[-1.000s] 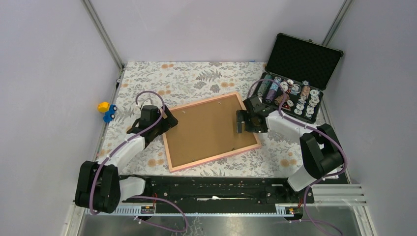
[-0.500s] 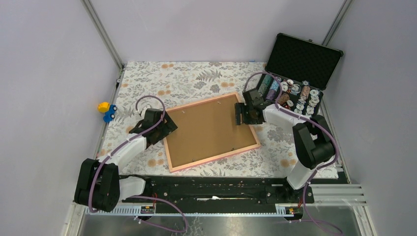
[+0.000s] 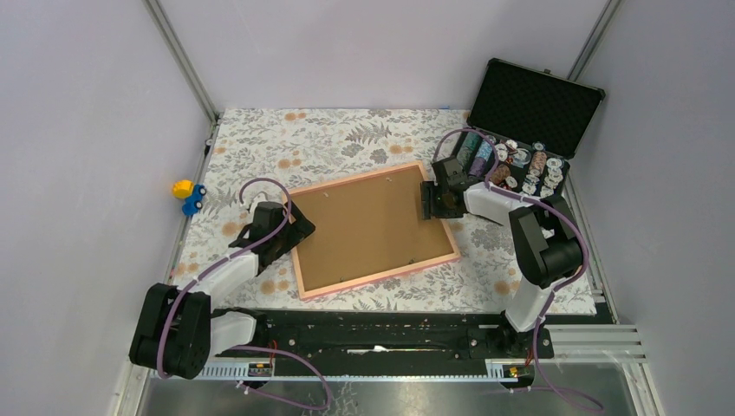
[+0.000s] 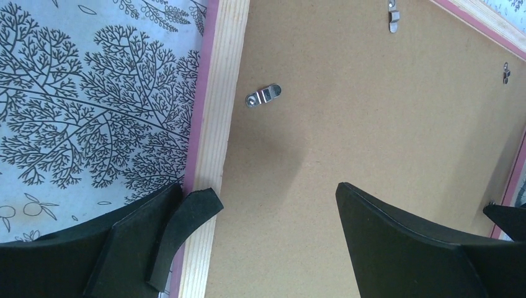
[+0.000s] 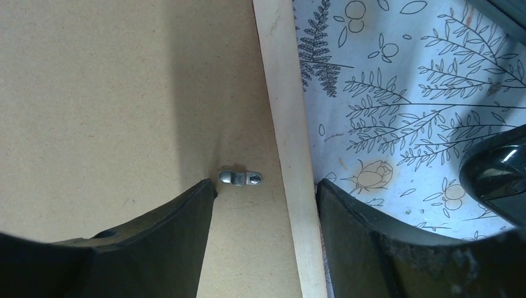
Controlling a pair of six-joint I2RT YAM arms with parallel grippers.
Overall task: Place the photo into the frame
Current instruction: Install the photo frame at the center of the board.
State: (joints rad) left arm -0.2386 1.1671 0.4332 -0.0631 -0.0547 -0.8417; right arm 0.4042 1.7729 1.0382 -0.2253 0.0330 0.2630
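Observation:
The salmon-pink frame [image 3: 381, 278] lies face down on the floral cloth with its brown backing board [image 3: 368, 227] up. The photo is hidden. My left gripper [image 3: 293, 228] is open at the frame's left edge. In the left wrist view its jaws [image 4: 273, 194] straddle the rim [image 4: 223, 93], one finger pad [image 4: 186, 223] against it, and a metal turn clip [image 4: 263, 95] lies ahead. My right gripper [image 3: 427, 201] is open at the right edge. In the right wrist view its jaws [image 5: 265, 184] straddle the rim [image 5: 279, 74] next to a clip [image 5: 240, 177].
An open black case [image 3: 533, 104] with several small reels and discs stands at the back right, close behind the right arm. A yellow and blue toy [image 3: 187, 196] sits at the cloth's left edge. Grey walls enclose the table.
My right gripper has moved a little farther back along the frame's right edge. My left gripper has slid a little nearer along the left edge. The frame has barely moved.

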